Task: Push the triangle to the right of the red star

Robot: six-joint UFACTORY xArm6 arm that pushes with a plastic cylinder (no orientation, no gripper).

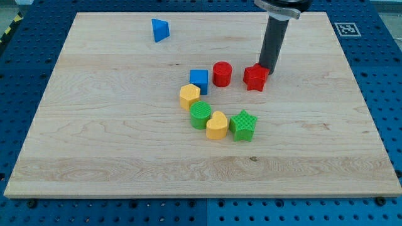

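Note:
A blue triangle [160, 29] lies near the view's top left of the wooden board [94, 138]. A red star [255, 78] lies right of the board's centre. My tip [268, 68] is right behind the red star, at its upper right edge, touching or nearly touching it. The triangle is far to the left of both the star and my tip.
A red cylinder [222, 73] and a blue cube [199, 80] lie left of the star. Below them lie a yellow hexagon [190, 96], a green cylinder [201, 115], a yellow heart [217, 125] and a green star [243, 125]. A marker tag [346, 29] is at the top right corner.

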